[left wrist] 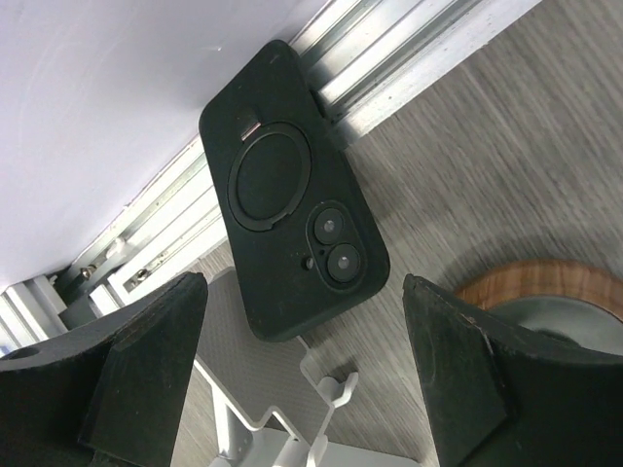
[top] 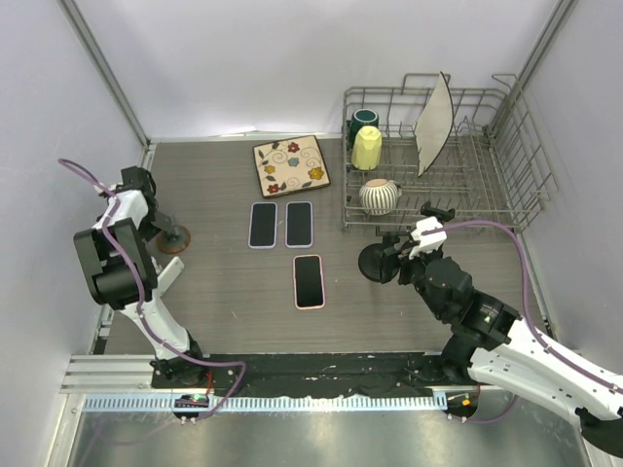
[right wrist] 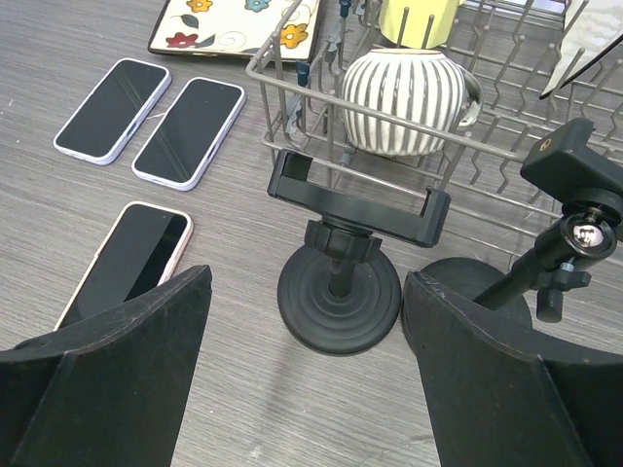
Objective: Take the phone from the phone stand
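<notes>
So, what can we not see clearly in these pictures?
Top view: the black phone is hidden behind the left arm.
Left wrist view: the white stand is cut off by the bottom edge, so how it holds the phone is unclear.
Right wrist view: the near end of the pink phone is hidden behind a black finger.

Robot lab test cell, plain white walls (top: 243, 58), aluminium frame rails (top: 97, 58), tabletop (top: 224, 292)
</notes>
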Tool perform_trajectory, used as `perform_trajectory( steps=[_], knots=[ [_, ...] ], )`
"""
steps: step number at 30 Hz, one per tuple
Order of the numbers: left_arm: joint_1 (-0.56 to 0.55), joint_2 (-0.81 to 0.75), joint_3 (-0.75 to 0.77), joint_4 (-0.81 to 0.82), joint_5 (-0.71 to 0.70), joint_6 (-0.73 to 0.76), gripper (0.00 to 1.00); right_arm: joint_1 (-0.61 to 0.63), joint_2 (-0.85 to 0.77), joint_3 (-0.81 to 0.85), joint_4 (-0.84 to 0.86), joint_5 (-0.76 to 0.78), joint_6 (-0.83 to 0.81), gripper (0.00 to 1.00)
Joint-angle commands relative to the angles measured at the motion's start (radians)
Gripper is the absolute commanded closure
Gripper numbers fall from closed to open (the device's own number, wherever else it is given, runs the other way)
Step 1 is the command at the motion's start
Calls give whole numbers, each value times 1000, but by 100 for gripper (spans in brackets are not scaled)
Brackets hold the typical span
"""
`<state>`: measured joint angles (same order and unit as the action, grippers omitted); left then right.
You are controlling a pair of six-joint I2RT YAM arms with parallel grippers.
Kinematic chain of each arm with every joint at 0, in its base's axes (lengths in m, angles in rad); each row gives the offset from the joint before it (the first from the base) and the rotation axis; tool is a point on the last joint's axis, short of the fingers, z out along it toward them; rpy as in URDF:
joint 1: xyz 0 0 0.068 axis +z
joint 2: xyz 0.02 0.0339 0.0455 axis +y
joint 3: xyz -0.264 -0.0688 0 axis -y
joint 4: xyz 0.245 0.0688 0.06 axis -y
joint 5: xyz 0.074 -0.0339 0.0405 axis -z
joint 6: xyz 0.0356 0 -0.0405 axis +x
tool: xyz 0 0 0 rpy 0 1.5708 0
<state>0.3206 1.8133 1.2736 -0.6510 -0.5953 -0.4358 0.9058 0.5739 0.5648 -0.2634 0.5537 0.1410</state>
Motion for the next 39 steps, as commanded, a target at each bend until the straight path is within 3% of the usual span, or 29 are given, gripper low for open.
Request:
perform_trajectory(
  steps=[1,17,32,39],
  knots=[
    [0,37,35,-9,-43,32,14,1,4,43,24,-8,-14,14],
    [-2,135,64,-42,6,49,24,1,21,44,32,-18,-21,14],
    [-17,-29,3,-19,147,3,26,-1,15,52,29,-25,-26,15],
    [-26,-88,-22,-4,212,-11,20,1,15,53,27,-29,-23,15]
  ],
)
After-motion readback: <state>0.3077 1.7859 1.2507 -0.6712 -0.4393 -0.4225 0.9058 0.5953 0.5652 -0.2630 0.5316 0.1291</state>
